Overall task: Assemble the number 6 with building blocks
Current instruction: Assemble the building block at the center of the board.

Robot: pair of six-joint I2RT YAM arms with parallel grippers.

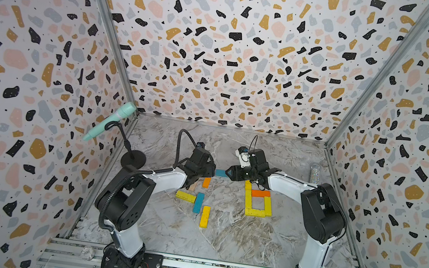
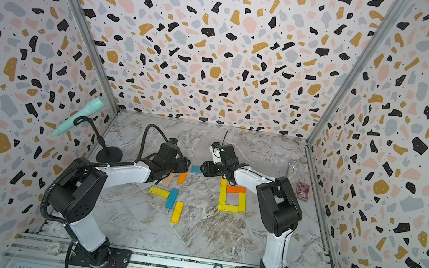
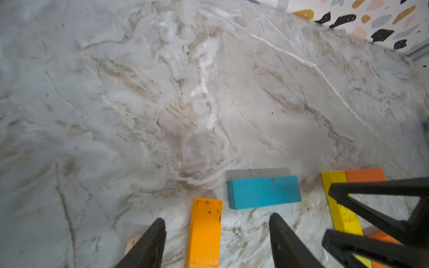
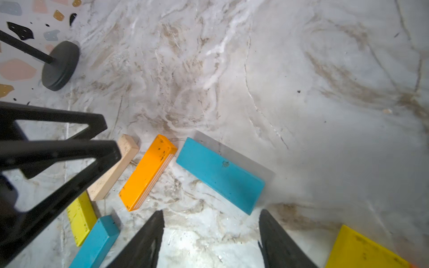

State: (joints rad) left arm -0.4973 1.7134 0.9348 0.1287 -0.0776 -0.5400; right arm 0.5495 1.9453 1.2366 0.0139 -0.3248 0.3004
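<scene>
**Teal plank flat between two open-fingered grippers**

By the right wall, clear jar [image 1: 315, 172], upright, with glittery filling; just right of it in a top view, red patterned box [image 2: 302, 191], contents hidden; from the left, mint microphone [image 1: 110, 121] on a black stand; left gripper [image 3: 218, 229], fingers spread wide, holding nothing, orange plank [image 3: 204, 232] lying in the gap, clear of both; pale wood plank [image 4: 113, 171] beside that; nearer the front, yellow plank [image 1: 185, 196], second teal plank [image 1: 198, 202], amber plank [image 1: 205, 216]; teal plank [image 1: 220, 173] flat on the marble table [image 1: 221, 229] between the gripper tips, long axis left to right, along the back wall; right gripper [image 4: 211, 214] likewise spread and empty, hiding the stem's far end; number 6 [image 1: 247, 201] right of centre: yellow stem running front to back, orange bar, square loop toward the front.
</scene>
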